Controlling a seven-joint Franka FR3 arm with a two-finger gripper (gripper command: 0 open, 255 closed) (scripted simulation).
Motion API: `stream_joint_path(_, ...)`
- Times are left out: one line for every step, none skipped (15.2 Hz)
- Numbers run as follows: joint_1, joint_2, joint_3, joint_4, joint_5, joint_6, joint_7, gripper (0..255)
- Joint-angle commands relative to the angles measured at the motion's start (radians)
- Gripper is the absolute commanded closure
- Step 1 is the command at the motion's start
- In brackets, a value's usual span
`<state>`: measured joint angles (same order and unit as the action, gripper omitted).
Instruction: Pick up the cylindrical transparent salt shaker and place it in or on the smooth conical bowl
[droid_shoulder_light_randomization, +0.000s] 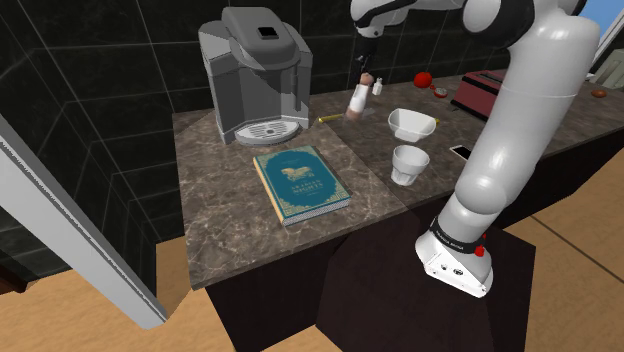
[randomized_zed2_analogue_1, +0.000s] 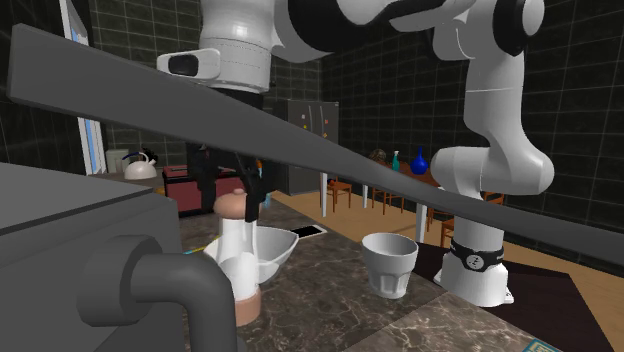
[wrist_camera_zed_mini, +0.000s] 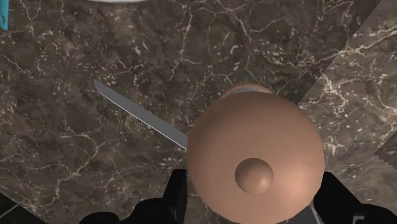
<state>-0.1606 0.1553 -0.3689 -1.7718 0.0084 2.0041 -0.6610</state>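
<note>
A salt shaker (droid_shoulder_light_randomization: 358, 102) with a white body and a pinkish-brown domed cap stands upright on a dark marble counter (droid_shoulder_light_randomization: 230, 210), toward the back of it. The black gripper (droid_shoulder_light_randomization: 366, 70) hangs straight above the shaker. Its two fingers (wrist_camera_zed_mini: 177, 192) are spread apart, one on each side of the cap, and do not clearly press on it. In the wrist view the round cap, with a small knob at its centre, sits between the fingers, and a grey knife blade (wrist_camera_zed_mini: 137, 116) lies flat on the marble just beside the shaker. In the shoulder view, a much smaller white bottle (droid_shoulder_light_randomization: 379, 87) stands just beside the shaker at about 2 o'clock. A smooth white bowl (droid_shoulder_light_randomization: 412, 123) sits near the shaker at about 4 o'clock. At 6 o'clock from the bowl stands a white cup (droid_shoulder_light_randomization: 410, 163). A grey coffee machine (droid_shoulder_light_randomization: 255, 70) stands at about 10 o'clock from the shaker. A teal book (droid_shoulder_light_randomization: 300, 183) lies flat at about 7 o'clock, well apart from it. A red toaster (droid_shoulder_light_randomization: 485, 90) sits far along the counter at 3 o'clock.
</note>
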Motion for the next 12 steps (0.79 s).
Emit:
stream_joint_path(0.000, -0.005, 0.000, 0.025, -0.002, -0.030, 0.000, 255)
stream_joint_path(0.000, -0.007, -0.001, 0.036, -0.003, -0.043, 0.000, 255)
stream_joint_path(0.000, -0.008, -0.001, 0.048, -0.003, -0.056, 0.000, 255)
stream_joint_path(0.000, -0.010, -0.001, 0.059, -0.004, -0.069, 0.000, 255)
stream_joint_path(0.000, -0.011, -0.001, 0.072, -0.004, -0.082, 0.000, 255)
stream_joint_path(0.000, -0.012, -0.001, 0.084, -0.004, -0.095, 0.000, 255)
stream_joint_path(0.000, -0.012, -0.002, 0.097, -0.005, -0.108, 0.000, 255)
stream_joint_path(0.000, -0.013, -0.002, 0.110, -0.005, -0.122, -0.001, 255)
stream_joint_path(-0.001, -0.013, -0.002, 0.123, -0.005, -0.135, -0.001, 255)
stream_joint_path(-0.001, -0.013, -0.002, 0.137, -0.005, -0.148, -0.002, 255)
stream_joint_path(-0.001, -0.012, -0.002, 0.150, -0.004, -0.162, -0.002, 255)
stream_joint_path(-0.002, -0.012, -0.002, 0.160, -0.004, -0.172, -0.003, 255)
